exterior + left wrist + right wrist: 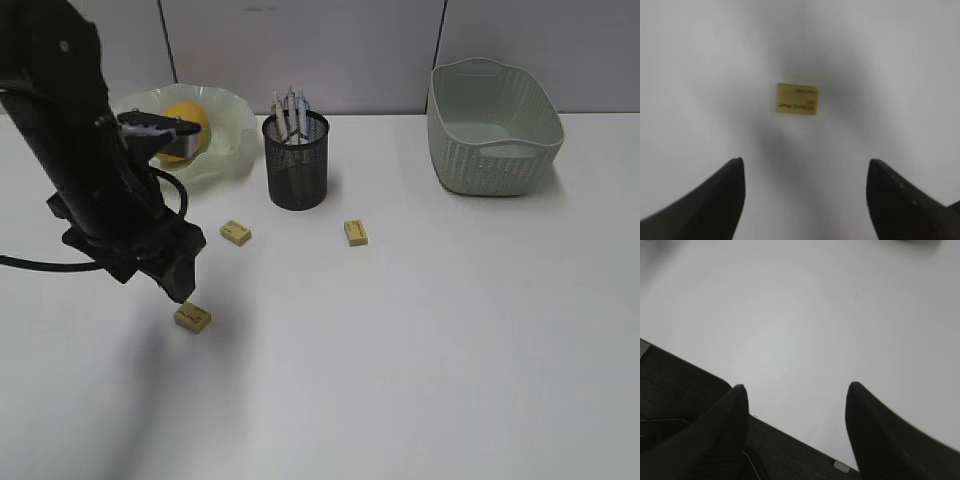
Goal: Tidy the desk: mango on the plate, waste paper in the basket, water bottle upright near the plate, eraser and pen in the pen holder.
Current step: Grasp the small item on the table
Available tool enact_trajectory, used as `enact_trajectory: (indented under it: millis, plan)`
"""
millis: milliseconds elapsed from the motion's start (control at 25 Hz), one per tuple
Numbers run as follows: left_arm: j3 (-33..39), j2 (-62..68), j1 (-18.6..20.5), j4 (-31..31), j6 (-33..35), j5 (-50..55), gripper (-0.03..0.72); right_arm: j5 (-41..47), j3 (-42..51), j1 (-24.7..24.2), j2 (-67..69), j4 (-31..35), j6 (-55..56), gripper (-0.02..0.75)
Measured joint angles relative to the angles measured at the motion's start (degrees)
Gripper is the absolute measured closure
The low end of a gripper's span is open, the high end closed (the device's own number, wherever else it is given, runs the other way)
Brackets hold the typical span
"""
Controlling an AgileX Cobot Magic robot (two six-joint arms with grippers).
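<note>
The left end effector hangs wide open over the left-front part of the tabletop, nothing between its jaws, with the nearest eraser lying flat just ahead of the tips. Two more erasers wait further back, in front of the pen holder near the far edge. The mango sits on the plate by the far-left corner. To do this well, I'd centre the jaws on the eraser, drop straight down, and close across its short sides. The right end effector is open and empty at the tabletop's edge.
</note>
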Motion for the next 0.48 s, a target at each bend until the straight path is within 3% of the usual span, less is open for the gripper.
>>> enact_trajectory:
  millis: [160, 480]
  plan:
    - [-0.5, 3.7, -3.0, 6.7, -2.5, 0.2, 0.115, 0.0, 0.0, 0.0, 0.0, 0.0, 0.0, 0.247]
    - [-0.8, 8.8, -3.9, 7.5, -4.4, -3.2, 0.115, 0.0, 0.0, 0.0, 0.0, 0.0, 0.0, 0.247]
